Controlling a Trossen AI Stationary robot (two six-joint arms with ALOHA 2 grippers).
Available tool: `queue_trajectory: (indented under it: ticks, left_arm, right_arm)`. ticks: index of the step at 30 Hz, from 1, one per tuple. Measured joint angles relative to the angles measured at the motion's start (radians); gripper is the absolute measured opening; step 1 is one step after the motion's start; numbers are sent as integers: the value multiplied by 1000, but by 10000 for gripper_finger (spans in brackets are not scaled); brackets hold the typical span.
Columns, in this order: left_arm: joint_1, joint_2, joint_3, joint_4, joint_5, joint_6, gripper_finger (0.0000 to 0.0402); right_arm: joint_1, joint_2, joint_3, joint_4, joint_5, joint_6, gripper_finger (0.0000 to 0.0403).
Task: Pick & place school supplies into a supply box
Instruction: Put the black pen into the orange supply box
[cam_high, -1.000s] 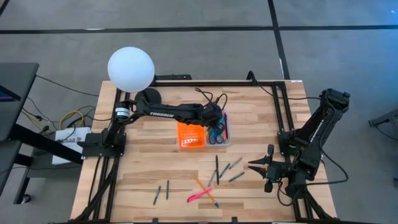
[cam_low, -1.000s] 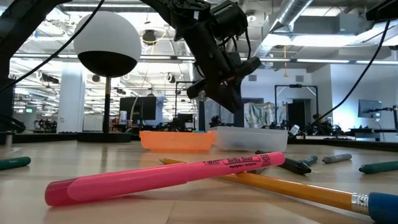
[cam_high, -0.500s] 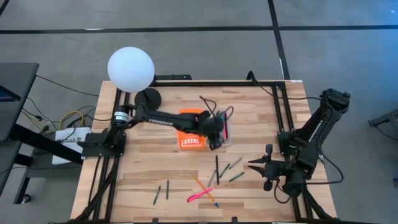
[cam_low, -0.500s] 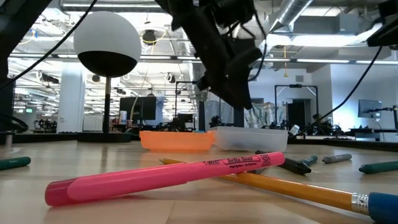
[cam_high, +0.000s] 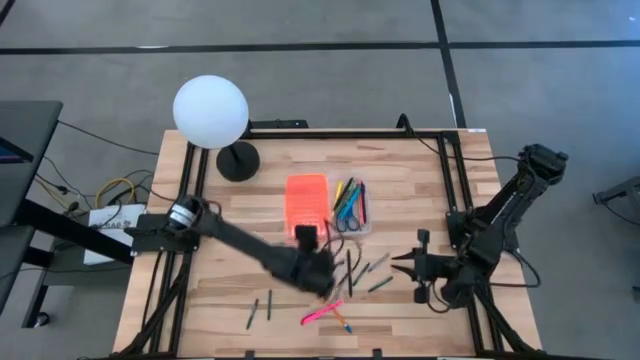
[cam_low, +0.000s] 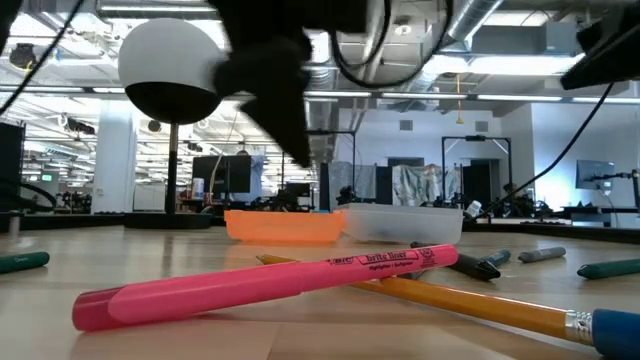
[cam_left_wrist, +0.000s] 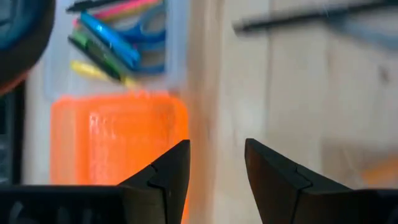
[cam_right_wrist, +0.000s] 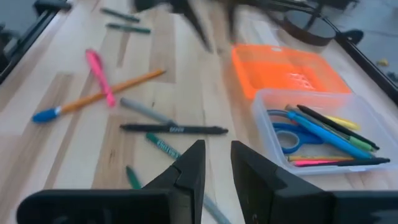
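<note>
Clear plastic tray (cam_high: 352, 207) with its translucent orange lid (cam_high: 306, 199) folded out flat beside it, centre of frame — open so items drop straight in; scissors, several pens already inside. Left gripper (cam_high: 318, 272) just below the tray, above the loose pink highlighter (cam_high: 322, 313) and pencils, jaws apart and empty — probably placed for the next pick. Right gripper (cam_high: 420, 275) waits lower right, its jaws slightly open.

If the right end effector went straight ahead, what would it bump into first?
Probably the green marker lying just ahead of the right end effector, then the black pen beyond it. Depth is hard to judge.
</note>
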Motion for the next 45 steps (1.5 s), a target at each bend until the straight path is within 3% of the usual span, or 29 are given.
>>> queue_trajectory:
  ticks: [5,13,18,22,30,35,45]
  left_arm:
    - [-147,0,0,-158,-38,-151,149]
    - [-303,1,0,-267,19,-413,149]
    - [-364,1,0,-276,-45,-535,148]
    - [-401,4,0,-275,-114,-600,148]
    - [-415,6,0,-272,-146,-741,148]
    - [-415,7,0,-271,-162,-772,148]
    - [-431,8,0,-275,-215,-708,148]
  right_arm:
    - [-62,0,0,66,-12,-12,71]
    - [-119,2,0,101,-102,-19,71]
    - [-131,2,0,131,-120,-19,71]
    - [-144,48,0,144,-223,-44,71]
    - [-248,202,0,449,-308,-110,71]
    - [-338,285,11,474,-398,79,71]
    - [-388,457,128,443,-389,214,71]
